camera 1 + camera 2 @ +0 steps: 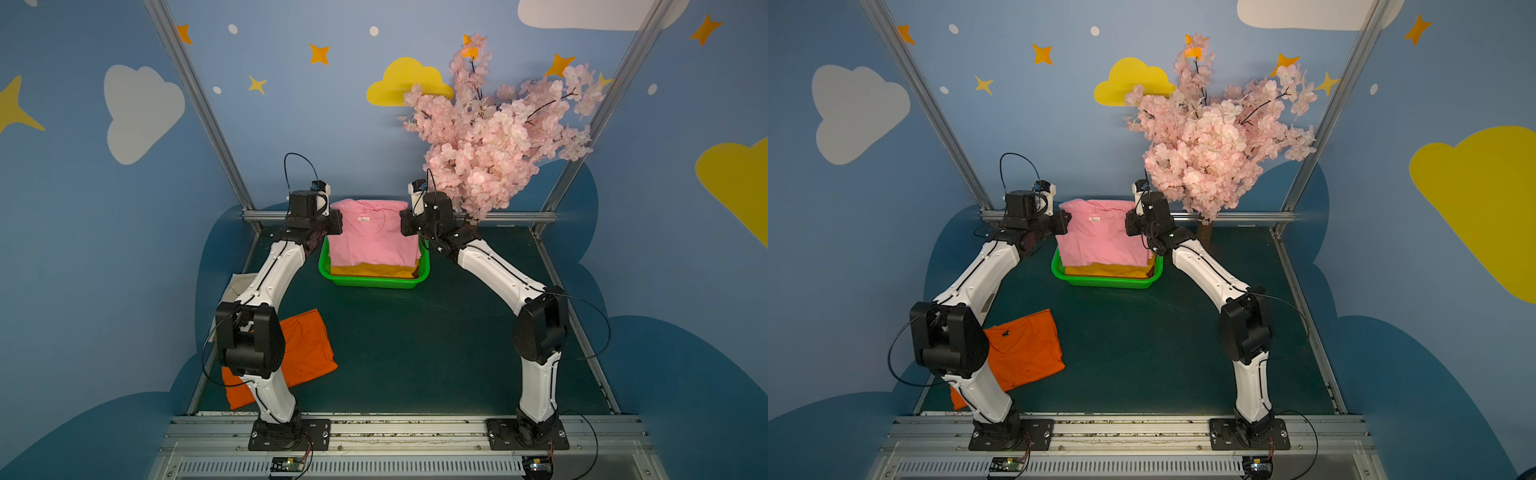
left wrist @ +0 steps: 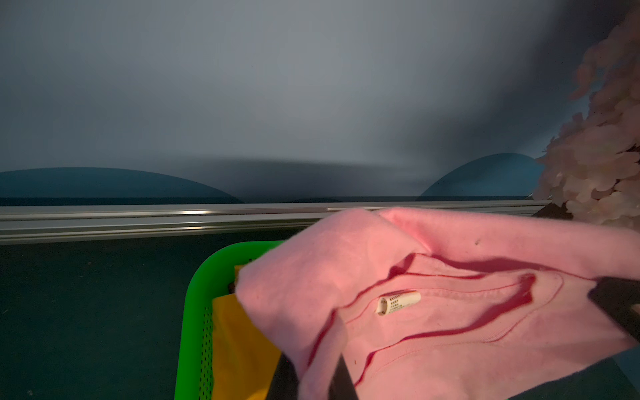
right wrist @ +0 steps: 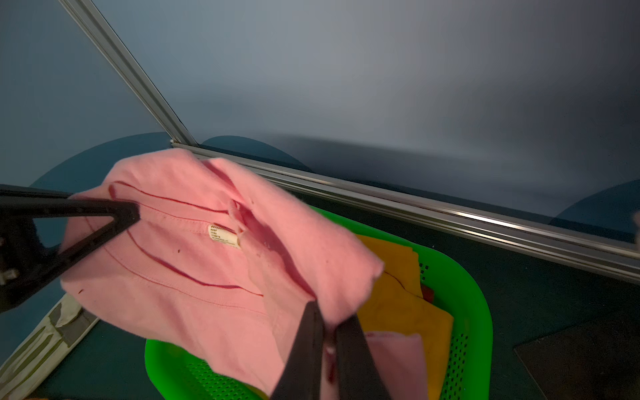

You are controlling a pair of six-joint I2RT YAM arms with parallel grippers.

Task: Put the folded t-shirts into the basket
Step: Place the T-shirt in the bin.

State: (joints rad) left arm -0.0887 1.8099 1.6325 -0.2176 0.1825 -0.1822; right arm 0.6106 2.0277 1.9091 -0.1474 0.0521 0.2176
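Left claw (image 2: 313, 377) and right claw (image 3: 330, 329) clench the light pink folded cloth t-shirt (image 1: 372, 241) directly over the green plastic mesh basket (image 1: 374, 283).

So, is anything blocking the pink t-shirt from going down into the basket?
Nothing visible does. The pink t-shirt hangs directly over the basket; beneath it lies only the yellow t-shirt, already inside.

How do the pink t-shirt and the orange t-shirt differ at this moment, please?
The pink t-shirt is gripped at both sides by the left gripper and right gripper over the basket; the orange t-shirt lies free on the table. Pink is rumpled; orange lies flat. Both are folded cloth.
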